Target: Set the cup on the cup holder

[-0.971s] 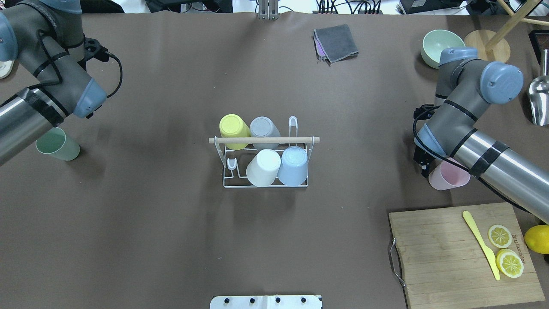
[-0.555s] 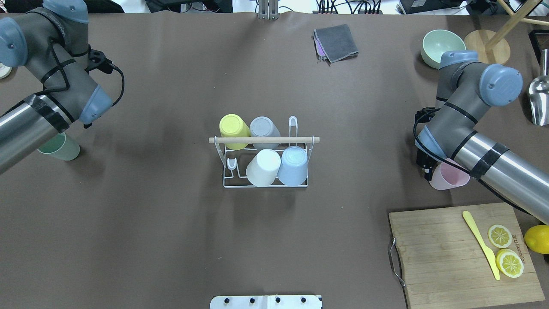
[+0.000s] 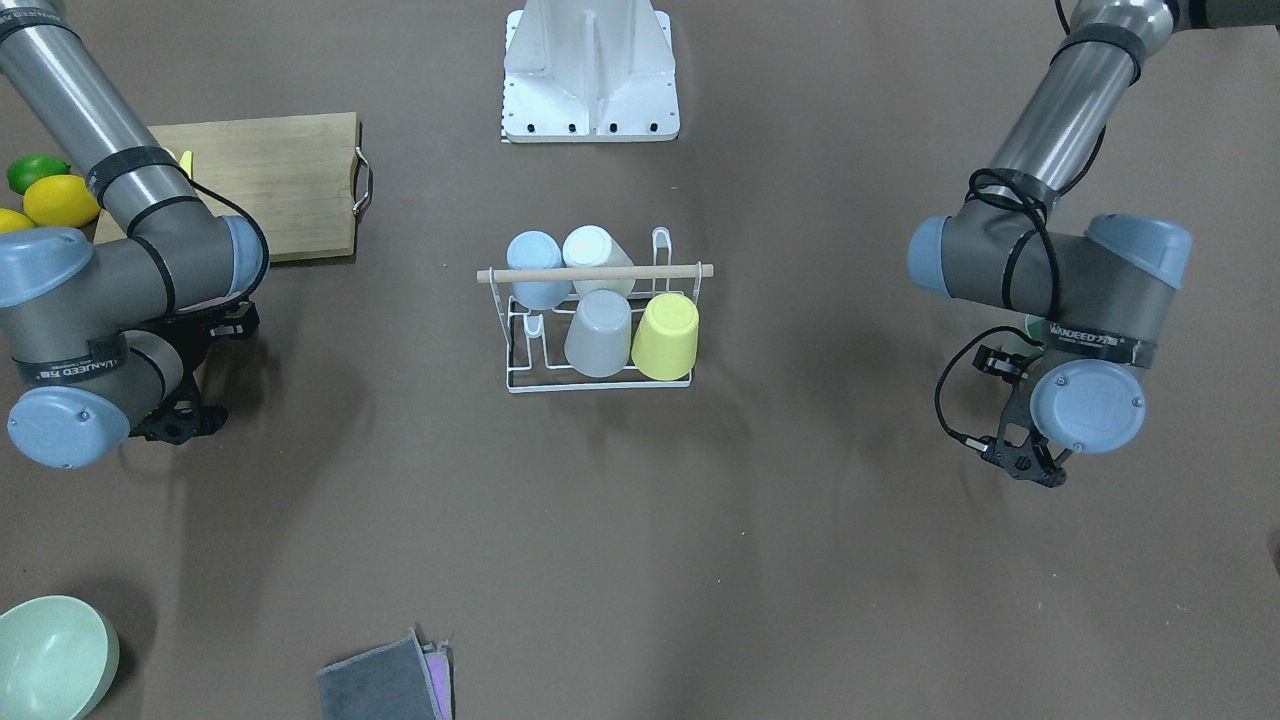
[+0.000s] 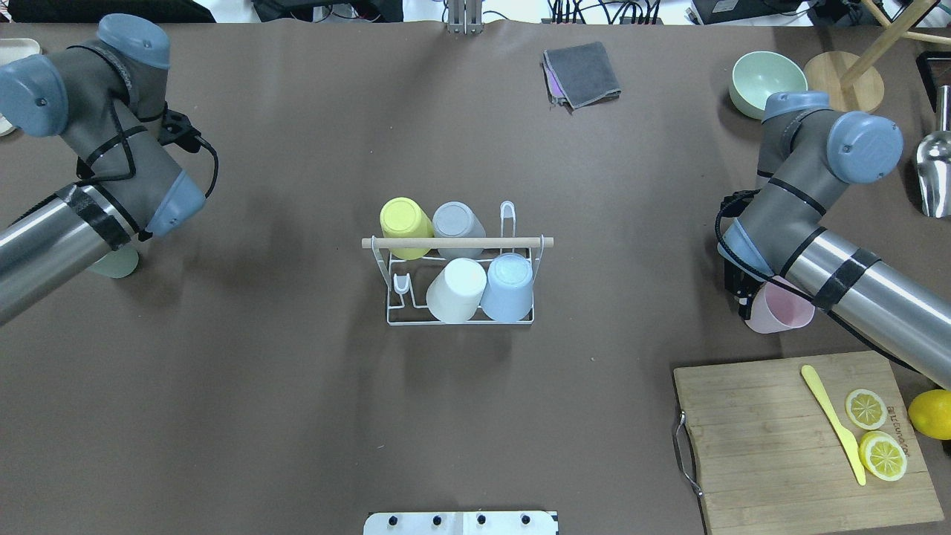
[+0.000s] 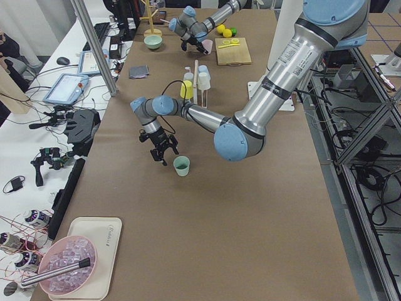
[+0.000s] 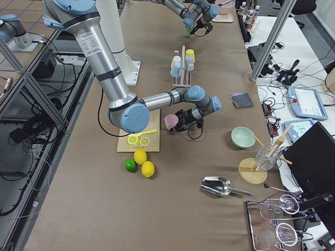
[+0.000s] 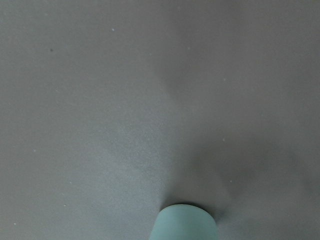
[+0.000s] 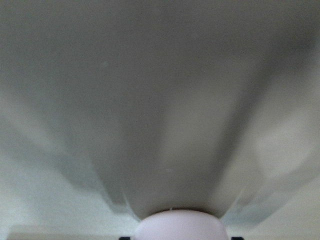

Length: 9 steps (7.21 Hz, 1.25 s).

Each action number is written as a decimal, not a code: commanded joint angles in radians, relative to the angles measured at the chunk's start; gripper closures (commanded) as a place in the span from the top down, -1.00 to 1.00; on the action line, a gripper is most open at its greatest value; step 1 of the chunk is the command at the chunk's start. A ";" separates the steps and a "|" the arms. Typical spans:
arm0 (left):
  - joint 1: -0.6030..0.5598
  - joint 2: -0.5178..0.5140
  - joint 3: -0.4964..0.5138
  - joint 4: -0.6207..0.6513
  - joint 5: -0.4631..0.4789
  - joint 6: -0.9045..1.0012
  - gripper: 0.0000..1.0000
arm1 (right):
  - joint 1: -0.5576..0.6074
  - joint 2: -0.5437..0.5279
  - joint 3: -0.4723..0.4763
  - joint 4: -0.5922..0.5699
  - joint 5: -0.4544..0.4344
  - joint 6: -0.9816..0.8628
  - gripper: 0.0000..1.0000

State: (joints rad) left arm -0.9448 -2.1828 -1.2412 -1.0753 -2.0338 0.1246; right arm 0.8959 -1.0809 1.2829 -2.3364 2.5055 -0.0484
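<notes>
Cup holder [image 4: 457, 242] stood mid-surface [image 4: 282, 416], light wooden rod across its top. Four cups sat inverted on its prongs: yellow cup [image 4: 405, 218] and grey cup [image 4: 457, 220] in the far row, white cup [image 4: 455, 288] and blue cup [image 4: 510, 285] in the near row. Far-right prong [image 4: 507, 214] and near-left prong [image 4: 401, 284] showed uncovered.

Green cup [image 5: 182, 165] stood mouth up on the surface, well to the robot's left of the holder. From overhead only its edge peeped out under the left arm. Left hand [image 5: 165, 154] hung low just beside that cup, apart from it in the side view. Left wrist view caught a bit of the cup at its bottom edge. Left hand was open.

Pink cup [image 4: 781, 310] stood mouth up, well to the right of the holder and near the far edge of the cutting board [image 4: 750, 446]. Right hand [image 6: 180, 122] was low at its side; touching or a hair apart, could not tell. Right wrist view was blurred, with the cup pale at bottom centre. Grasping or not: could not tell.

On the board lay a yellow knife [image 4: 832, 423] and lemon slices [image 4: 865, 409]. Green bowl [image 4: 765, 78] and grey cloth [image 4: 583, 73] lay toward the far side.
</notes>
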 commanded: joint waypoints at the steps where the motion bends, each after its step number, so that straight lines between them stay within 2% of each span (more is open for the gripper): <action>1: 0.027 0.015 0.003 0.001 0.021 0.012 0.94 | 0.001 -0.001 0.001 -0.004 0.009 -0.001 -0.07; 3: 0.044 0.041 0.006 0.001 0.030 0.012 0.94 | 0.027 0.001 0.003 0.000 0.009 -0.017 -0.07; 9: 0.060 0.043 0.002 0.047 0.050 0.010 0.93 | 0.217 0.021 0.030 0.000 0.006 -0.128 -0.07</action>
State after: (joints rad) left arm -0.8861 -2.1405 -1.2381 -1.0355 -1.9830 0.1355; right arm 1.0663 -1.0636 1.3057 -2.3364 2.5111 -0.1382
